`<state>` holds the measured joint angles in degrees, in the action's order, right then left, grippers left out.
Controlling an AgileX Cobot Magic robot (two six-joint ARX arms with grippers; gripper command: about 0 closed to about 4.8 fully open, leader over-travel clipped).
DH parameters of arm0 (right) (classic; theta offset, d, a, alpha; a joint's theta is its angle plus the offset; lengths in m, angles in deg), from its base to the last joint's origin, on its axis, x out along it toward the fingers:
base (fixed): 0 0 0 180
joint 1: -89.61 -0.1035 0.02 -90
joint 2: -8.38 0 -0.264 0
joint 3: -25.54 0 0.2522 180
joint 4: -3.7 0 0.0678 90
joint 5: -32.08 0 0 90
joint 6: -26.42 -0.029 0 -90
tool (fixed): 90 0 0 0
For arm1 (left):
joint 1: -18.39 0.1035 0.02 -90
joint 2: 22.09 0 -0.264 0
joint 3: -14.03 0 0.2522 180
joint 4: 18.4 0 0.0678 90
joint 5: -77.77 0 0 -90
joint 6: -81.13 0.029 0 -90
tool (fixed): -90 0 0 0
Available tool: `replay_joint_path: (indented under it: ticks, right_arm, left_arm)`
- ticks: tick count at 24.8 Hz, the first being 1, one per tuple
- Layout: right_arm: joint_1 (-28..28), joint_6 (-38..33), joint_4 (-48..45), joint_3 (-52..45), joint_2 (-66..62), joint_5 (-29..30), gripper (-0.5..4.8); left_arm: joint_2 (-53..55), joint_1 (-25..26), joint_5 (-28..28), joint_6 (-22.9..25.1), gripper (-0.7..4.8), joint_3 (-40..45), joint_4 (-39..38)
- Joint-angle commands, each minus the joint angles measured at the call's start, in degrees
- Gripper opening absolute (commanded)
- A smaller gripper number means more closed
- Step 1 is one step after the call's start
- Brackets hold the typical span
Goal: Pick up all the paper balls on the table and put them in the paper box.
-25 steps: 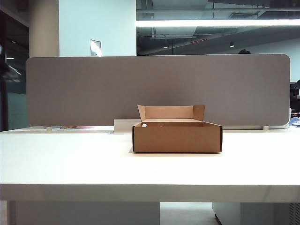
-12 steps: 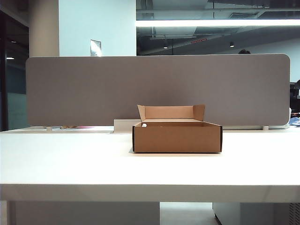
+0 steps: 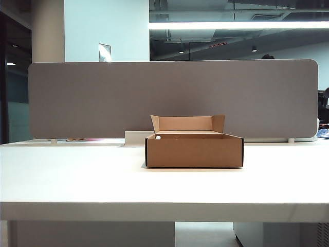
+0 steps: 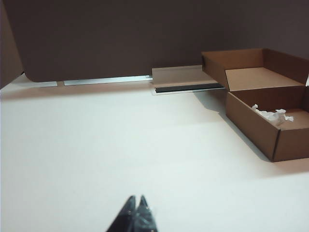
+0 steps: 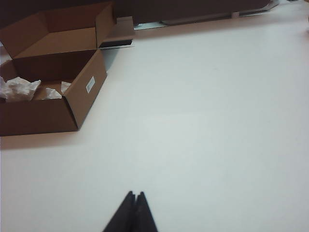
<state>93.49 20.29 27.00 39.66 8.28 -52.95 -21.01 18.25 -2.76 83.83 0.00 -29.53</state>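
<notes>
You have almost nothing to read here: a small white sticker (image 5: 90, 84) sits on the side wall of the paper box (image 3: 194, 151), its print too small to make out, and a small sign (image 3: 105, 52) hangs on the pale wall in the upper left of the exterior view, also unreadable.

The table (image 3: 77, 180) is a wide, bare white top with a thick front edge. The box stands at the centre of the exterior view, its flaps upright along the rear. Just behind it lies a low white block (image 3: 134, 138), and behind that a grey fabric divider (image 3: 169, 92) spans the frame. Above the divider you see a dark ceiling with one long strip light (image 3: 239, 24).

The paper balls (image 5: 19, 89) lie inside the box; in the left wrist view you see one white wad against the near wall (image 4: 274, 116).

Neither arm shows in the exterior view. Your left gripper (image 4: 135, 212) is clenched on nothing, its black fingertips pressed together over bare table, well apart from the box. Your right gripper (image 5: 133, 208) is likewise clenched and empty, over bare table on the other side of the box.
</notes>
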Motion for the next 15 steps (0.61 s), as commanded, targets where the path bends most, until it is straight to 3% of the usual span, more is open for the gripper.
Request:
replay_joint_path:
  ticks: [1,9,15]
  right_arm:
    - [0.02,0.15,-0.68,-0.33,0.04,-0.15,-0.05]
    - [0.04,0.15,-0.7,-0.33,0.07,-0.15,-0.05]
    - [0.02,0.15,-0.7,-0.33,0.07,-0.17,-0.05]
  left_arm:
    - [-0.85,0.02,0.24,-0.35,-0.05,-0.17,-1.11]
    - [-0.85,3.58,0.22,-0.37,-0.05,-0.17,-1.36]
    - [-0.85,4.92,-0.74,-0.33,-0.05,-0.17,4.74]
